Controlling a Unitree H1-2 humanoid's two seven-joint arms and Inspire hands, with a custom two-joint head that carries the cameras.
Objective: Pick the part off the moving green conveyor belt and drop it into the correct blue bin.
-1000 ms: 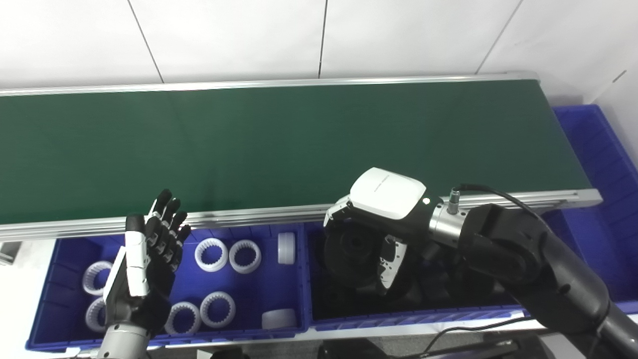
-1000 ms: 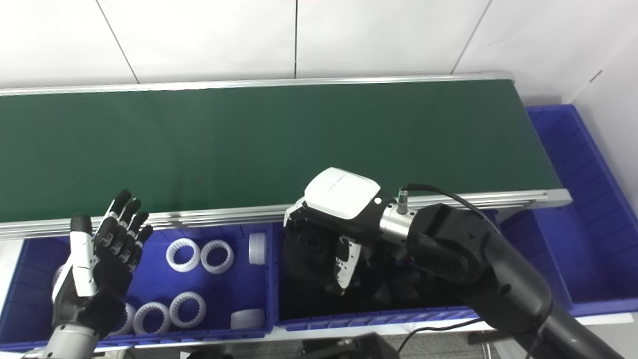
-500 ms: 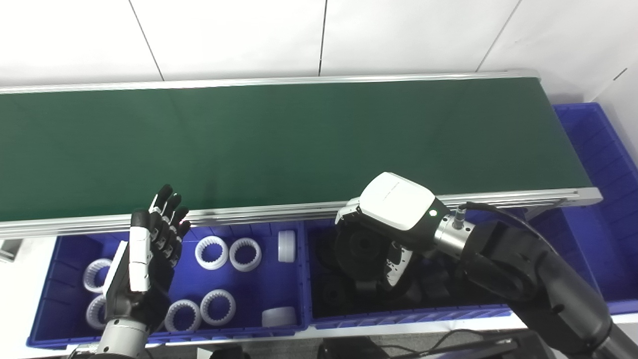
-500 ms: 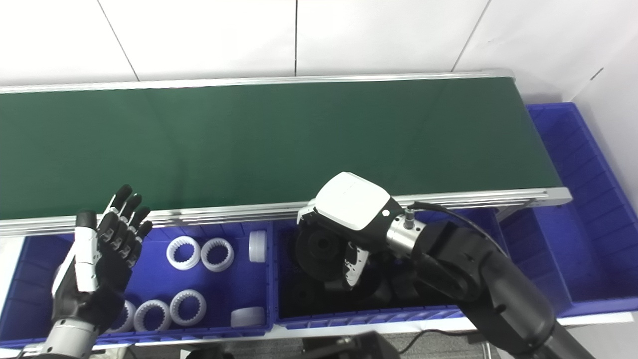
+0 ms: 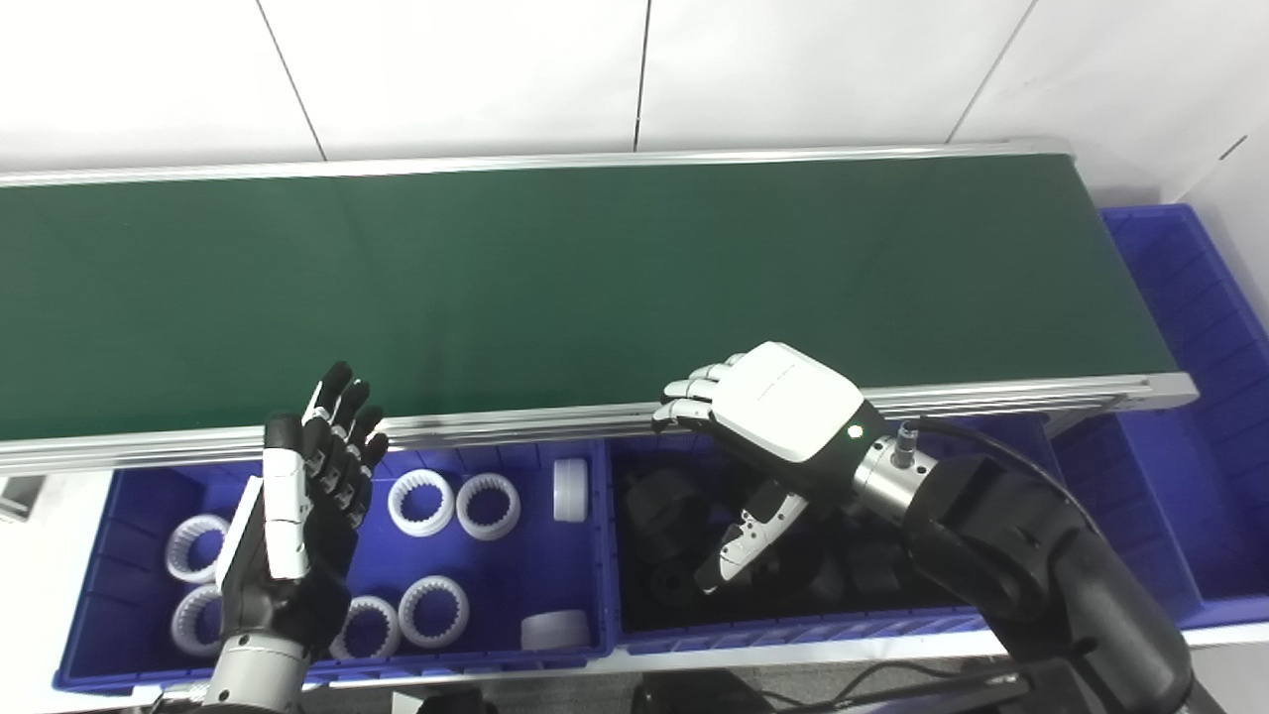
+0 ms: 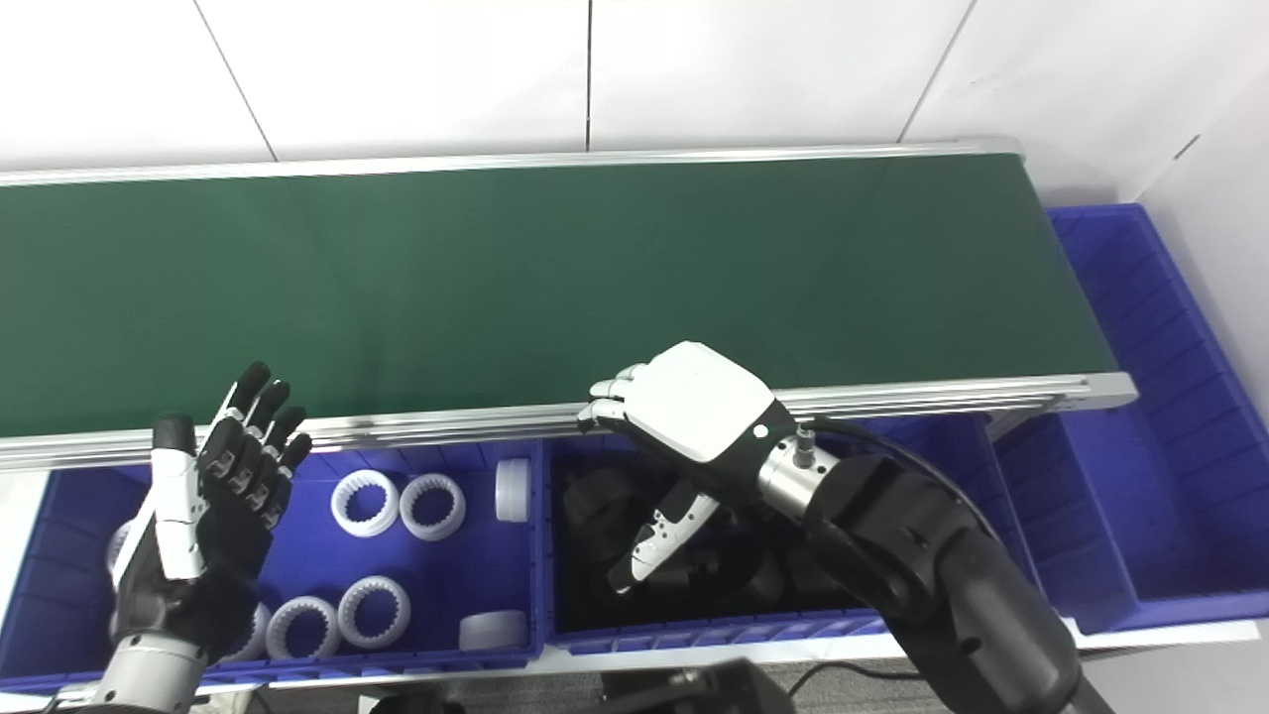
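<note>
As it lies: dull black part (image 5: pixel 666 499)

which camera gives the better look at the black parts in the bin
The left eye view, slightly: the black parts show more fully left of the right hand. The right eye view shows the same pile, more covered by its thumb.

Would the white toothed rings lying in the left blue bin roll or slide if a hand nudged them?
The white toothed rings lie flat, so they would likely slide, not roll. They look rigid. Two white parts stand on edge, so they may tip or roll.
</note>
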